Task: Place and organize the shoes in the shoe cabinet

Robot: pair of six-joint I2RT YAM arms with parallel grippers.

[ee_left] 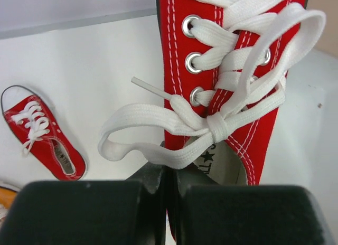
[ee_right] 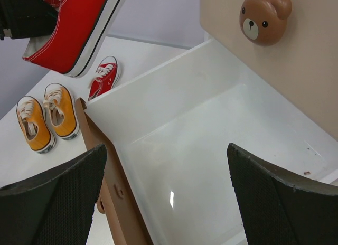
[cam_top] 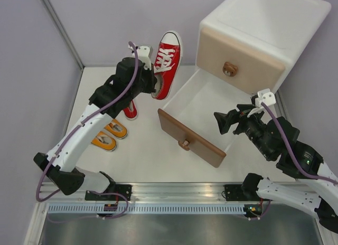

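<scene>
White boxy shoe cabinet (cam_top: 274, 18) sits at upper right of the overhead view. Its brown lower drawer (cam_top: 190, 137) is pulled out toward centre, and what shows of the inside is bare. The beige upper drawer (cam_top: 248, 57) is closed.

My left arm reaches up-frame from lower left. My left gripper (ee_left: 166, 173) is clamped fully on the heel rim of a red canvas sneaker (cam_top: 168, 63). The sneaker is lifted off the floor at top centre, toe up-frame, just left of the cabinet.

My right gripper (ee_right: 169, 203) hangs above the drawer at centre right, jaws wide, holding nothing.

Step, as I judge it: swing the sneaker right, over the drawer. Clear the brown front panel, set it down sole-flat along one side wall, and leave room for its mate. The loose lace loops could snag.

Second red sneaker (cam_top: 130, 110) and the orange canvas pair (cam_top: 110, 135) lie left of centre.
</scene>
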